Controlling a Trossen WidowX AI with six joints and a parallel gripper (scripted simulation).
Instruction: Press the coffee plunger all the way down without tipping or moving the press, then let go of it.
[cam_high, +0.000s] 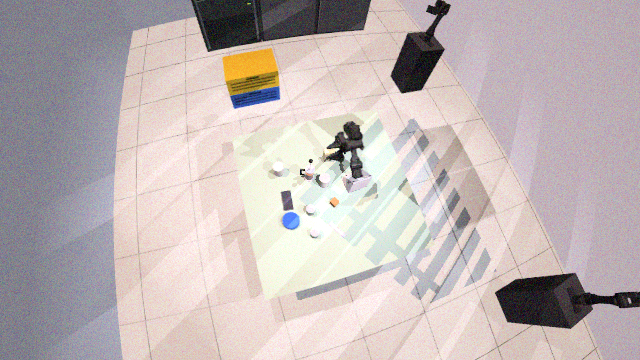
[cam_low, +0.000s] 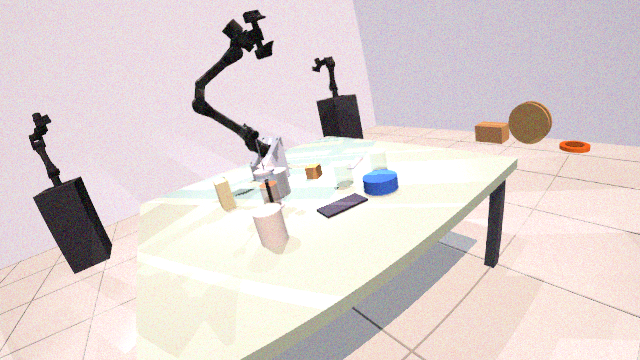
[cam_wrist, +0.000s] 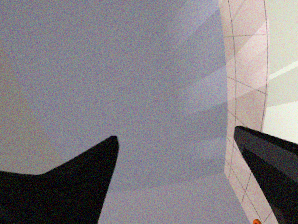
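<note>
The robot's gripper (cam_low: 252, 35) is way up in the air, high above the table (cam_low: 450, 190). Its two fingers are spread wide apart and there is nothing between them. From the camera on the wrist, I can see the two dark fingers at the bottom corners, with only the wall and a strip of floor between them.

The coffee press (cam_low: 268, 192) is far below the gripper, down on the table. It stands upright. Its thin dark plunger rod with a little knob on top (cam_high: 310, 161) sticks up out of it. From above, the press (cam_high: 308, 172) sits just beside the arm's white base (cam_high: 356, 182), with a pale cup (cam_high: 324, 179) in between them. The gripper is not touching the press at all; they are well apart.

Near the press there is a bigger pinkish cup (cam_low: 270, 226), closer to the table's front edge. A tan box (cam_low: 225, 194) stands to one side. A blue round dish (cam_low: 380, 181), a flat dark slab (cam_low: 342, 205) and a small orange block (cam_low: 313, 171) lie further along the table.
</note>
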